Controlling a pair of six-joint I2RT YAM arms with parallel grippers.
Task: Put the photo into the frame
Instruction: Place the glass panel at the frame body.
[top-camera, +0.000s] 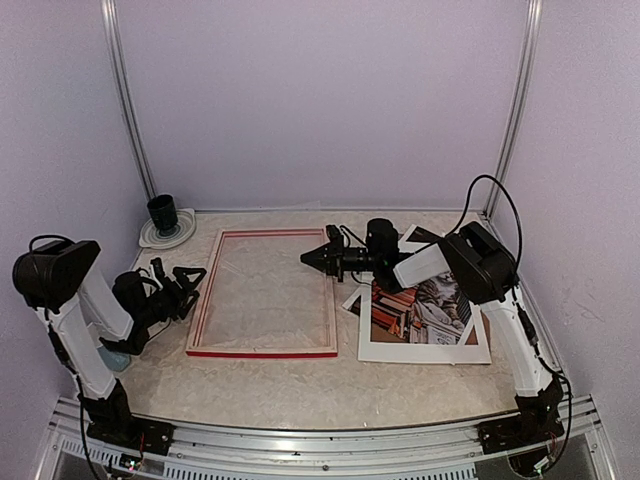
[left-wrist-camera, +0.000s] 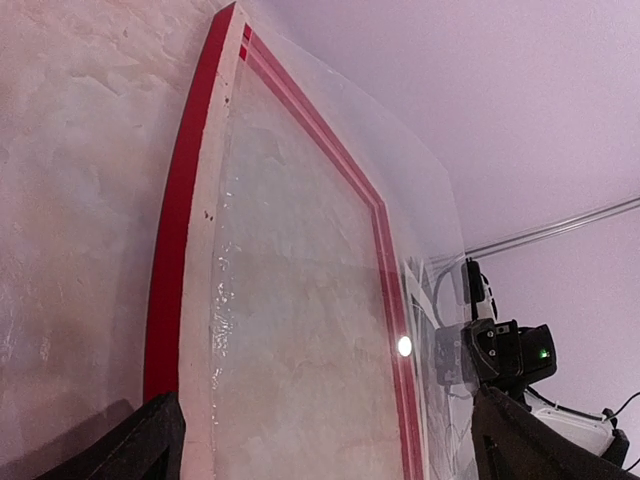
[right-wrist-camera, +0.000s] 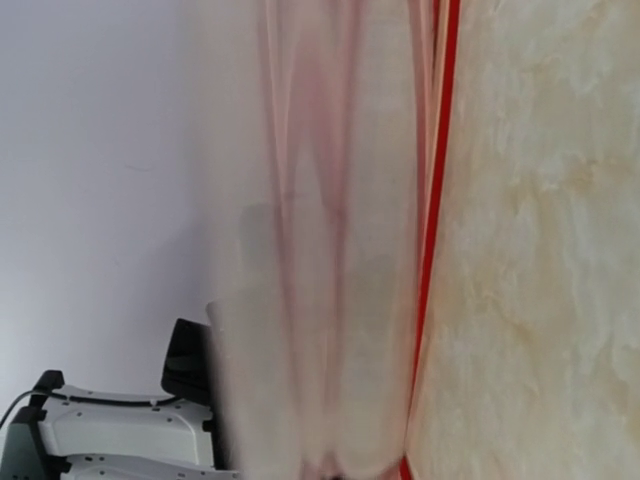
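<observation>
While the left pincer (top-camera: 185, 283) hangs wide open, holding nothing, just left of the frame (top-camera: 262, 352), the frame itself lies flat in the middle of the tabletop (top-camera: 280, 385), pale side up with its red edge showing along the near rail. At the frame's far right corner the right pincer (top-camera: 306, 258) is closed. Its wrist view is filled by a blurred, see-through sheet (right-wrist-camera: 310, 250), so it seems to pinch the clear cover of the frame, though the blur leaves that unsure. Further right, under that arm, the photo (top-camera: 420, 305) lies on the tabletop beneath a white mat (top-camera: 420, 352), well apart from the frame's opening.

The step in hand looks like clearing or readying the frame; the photo is not yet picked up. Next, one pincer would have to free the photo from the mat, catch it by an edge, and carry it left, square to the opening.
</observation>
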